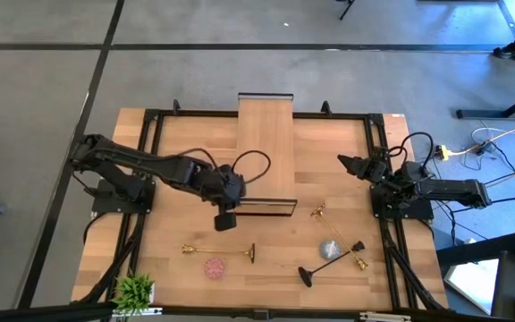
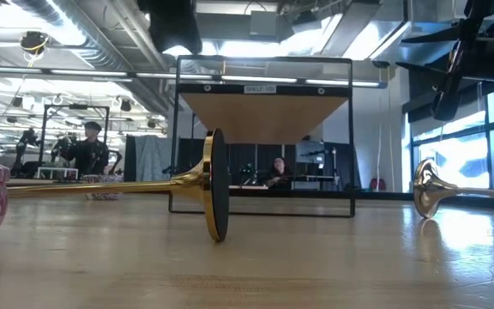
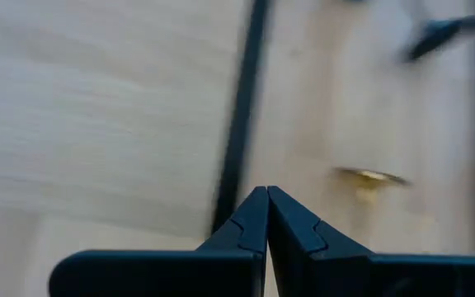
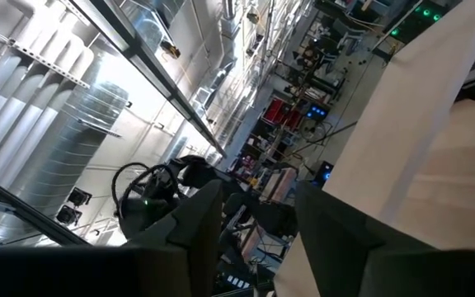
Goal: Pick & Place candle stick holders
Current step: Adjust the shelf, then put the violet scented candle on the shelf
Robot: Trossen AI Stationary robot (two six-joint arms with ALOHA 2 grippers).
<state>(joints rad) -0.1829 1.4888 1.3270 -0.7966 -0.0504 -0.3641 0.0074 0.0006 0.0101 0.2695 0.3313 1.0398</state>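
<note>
1. Beside the front black edge of the long light wooden plank (image 1: pixel 265 143), the left gripper (image 1: pixel 224 219) hangs with its fingers (image 3: pixel 254 223) pressed together, holding nothing.
2. Nearer the table front than the plank lie a thin gold metal candle stick holder with a dark round base (image 1: pixel 222 250) and a sparkly pink round cup (image 1: pixel 214 266), which the low view cuts off at its edge.
3. Right of these rest a bluish round cup (image 1: pixel 331 249), a long black holder (image 1: pixel 329 264) and more gold stems (image 1: pixel 338 237), crossing so that their ends are hard to separate.
4. At the plank's right, by the table edge, the right gripper (image 1: pixel 345 164) waits with its fingers (image 4: pixel 200 219) apart, empty.
</note>
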